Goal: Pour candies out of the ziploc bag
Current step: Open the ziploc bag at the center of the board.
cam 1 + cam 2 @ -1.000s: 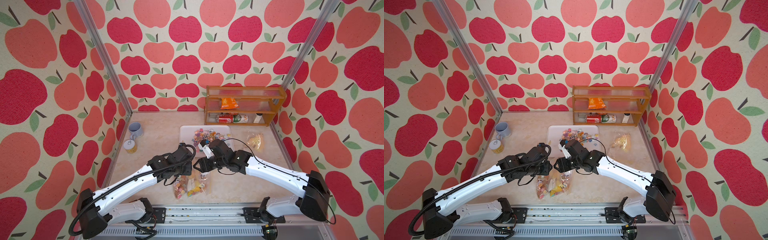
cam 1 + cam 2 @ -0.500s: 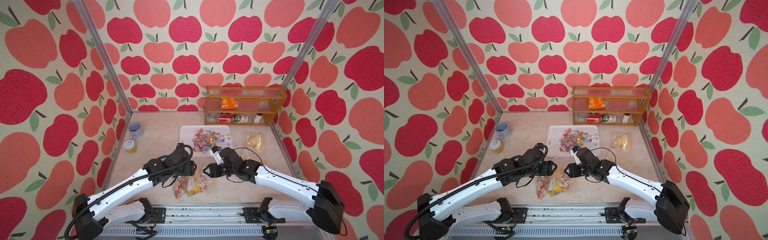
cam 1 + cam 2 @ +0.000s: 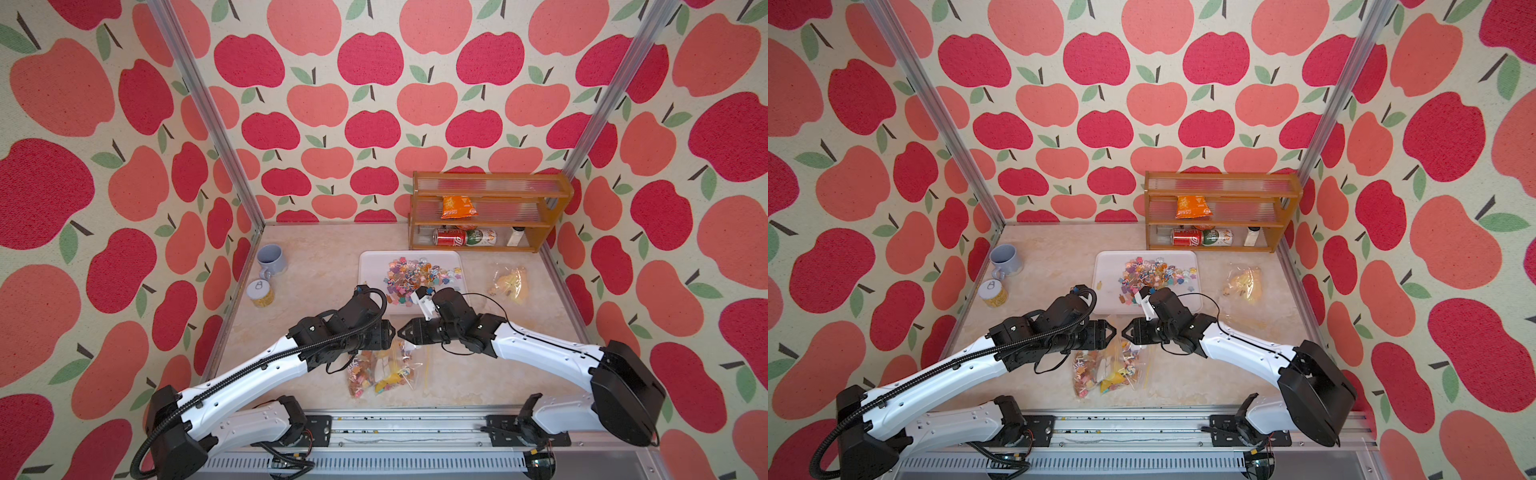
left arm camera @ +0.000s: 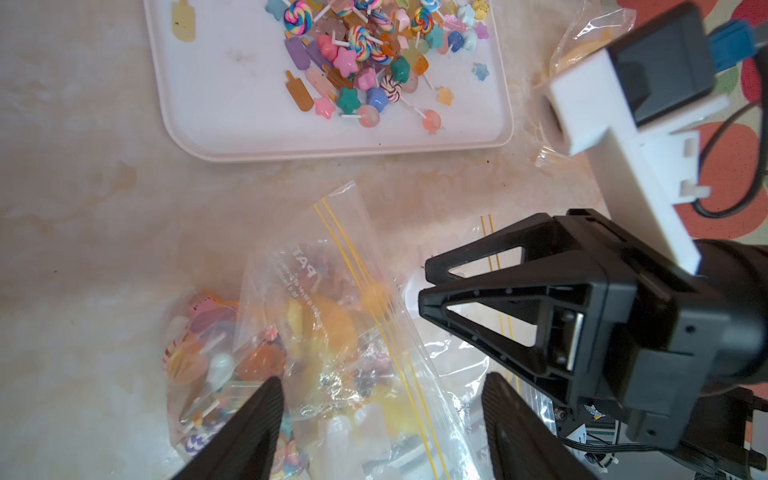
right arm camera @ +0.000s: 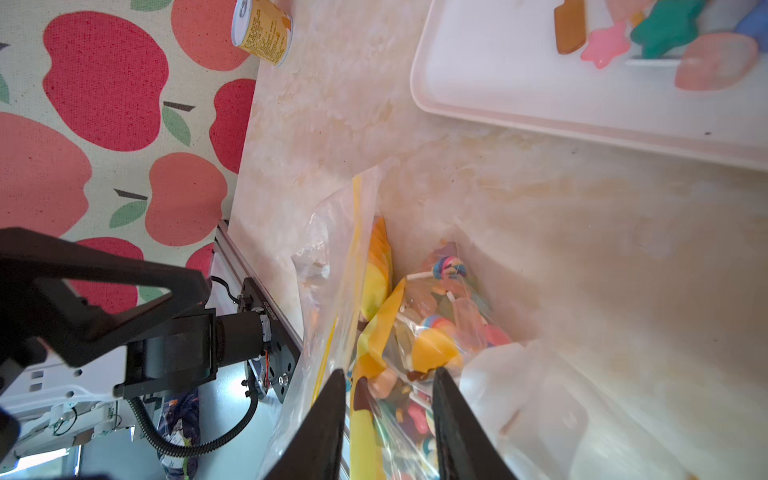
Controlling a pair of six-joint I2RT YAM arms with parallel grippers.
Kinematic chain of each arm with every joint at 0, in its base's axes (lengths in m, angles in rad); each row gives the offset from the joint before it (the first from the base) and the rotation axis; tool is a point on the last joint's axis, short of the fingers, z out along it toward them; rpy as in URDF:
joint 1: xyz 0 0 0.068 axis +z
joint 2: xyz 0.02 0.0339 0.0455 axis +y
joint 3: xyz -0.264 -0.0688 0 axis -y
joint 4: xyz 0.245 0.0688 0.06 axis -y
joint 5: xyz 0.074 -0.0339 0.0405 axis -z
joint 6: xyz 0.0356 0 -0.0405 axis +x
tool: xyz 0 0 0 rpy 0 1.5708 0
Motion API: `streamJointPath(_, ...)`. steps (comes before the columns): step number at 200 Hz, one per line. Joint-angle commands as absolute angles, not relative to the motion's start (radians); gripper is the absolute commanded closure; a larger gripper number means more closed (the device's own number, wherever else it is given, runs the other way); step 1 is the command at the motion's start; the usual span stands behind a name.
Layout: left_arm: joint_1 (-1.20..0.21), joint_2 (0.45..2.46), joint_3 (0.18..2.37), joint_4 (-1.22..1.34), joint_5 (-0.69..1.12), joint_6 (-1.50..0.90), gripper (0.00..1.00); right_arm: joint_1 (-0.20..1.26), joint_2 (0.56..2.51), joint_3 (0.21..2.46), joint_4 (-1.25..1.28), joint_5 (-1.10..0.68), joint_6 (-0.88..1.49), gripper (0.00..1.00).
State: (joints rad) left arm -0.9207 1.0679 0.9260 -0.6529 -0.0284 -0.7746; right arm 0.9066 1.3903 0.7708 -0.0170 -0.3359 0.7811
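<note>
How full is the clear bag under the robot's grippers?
Partly full: the ziploc bag holds a clump of candies, and many others lie out on the white tray.

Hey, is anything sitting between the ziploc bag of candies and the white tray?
Nothing visible does. Only bare tabletop separates the ziploc bag from the white tray. The mug and yellow can stand off toward the left wall.

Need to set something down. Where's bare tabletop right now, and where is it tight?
Bare tabletop: the strip between the mug, the can and the tray; the stretch behind the tray, left of the shelf. Tight: front centre, where left gripper and right gripper stand tip to tip over the ziploc bags, and the candies heaped on the tray.
</note>
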Motion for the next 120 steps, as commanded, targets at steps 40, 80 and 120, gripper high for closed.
streamJointPath(40,-0.913,1.058,0.916,-0.66,-0.022,-0.792,0.29,0.923,1.426,0.822,0.075,-0.39,0.818,0.65)
streamJointPath(80,-0.9,1.039,0.907,-0.662,-0.022,-0.79,0.3,0.928,1.421,0.834,0.041,-0.38,0.81,0.65)
streamJointPath(120,-0.887,1.007,0.893,-0.663,-0.02,-0.79,0.31,0.925,1.386,0.844,-0.025,-0.341,0.784,0.65)
